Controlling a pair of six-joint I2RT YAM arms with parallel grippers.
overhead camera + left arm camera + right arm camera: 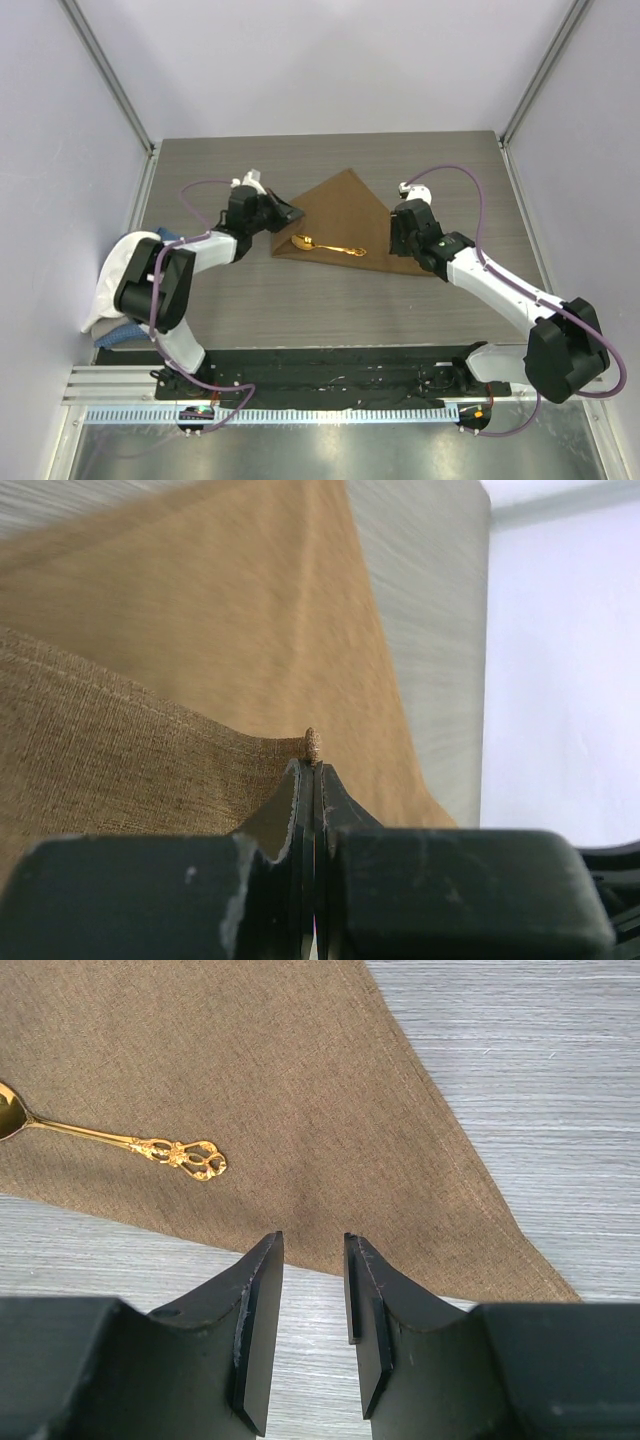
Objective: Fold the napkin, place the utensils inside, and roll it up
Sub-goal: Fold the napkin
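1. In the top view, with 12 o'clock taken as the far side of the table (pixel 330 310), the napkin (pixel 345 215) lies near the middle of the table. It is folded to a triangle: the tip points to 12 o'clock and the long edge is on the 6 o'clock side.
2. The spoon (pixel 328 246) lies on the napkin, close to the long edge and about along it. Its bowl is toward 9 o'clock and its ornate handle toward 3 o'clock.
3. The left gripper (pixel 293 212) is at the 9 o'clock side of the napkin, on its slanted left edge. In the left wrist view its fingers (pixel 300 790) are pressed together, and a small bit of the napkin (pixel 200 630) edge sticks out between the tips. The cloth beside them rises in a raised fold, so this gripper (pixel 313 765) pinches the napkin.
4. The right gripper (pixel 402 250) is over the 3 o'clock part of the napkin, near the long edge.
5. In the right wrist view this gripper (pixel 313 1250) has its fingers partly spread with a clear gap. Nothing is between them. The edge of the napkin (pixel 300 1080) is just beyond the tips, and the spoon (pixel 120 1142) is toward 10 o'clock from them, apart from the fingers.
6. At the 9 o'clock edge of the table there is a white cloth (pixel 125 270) with a blue cloth (pixel 118 336) under it, both well apart from the napkin.
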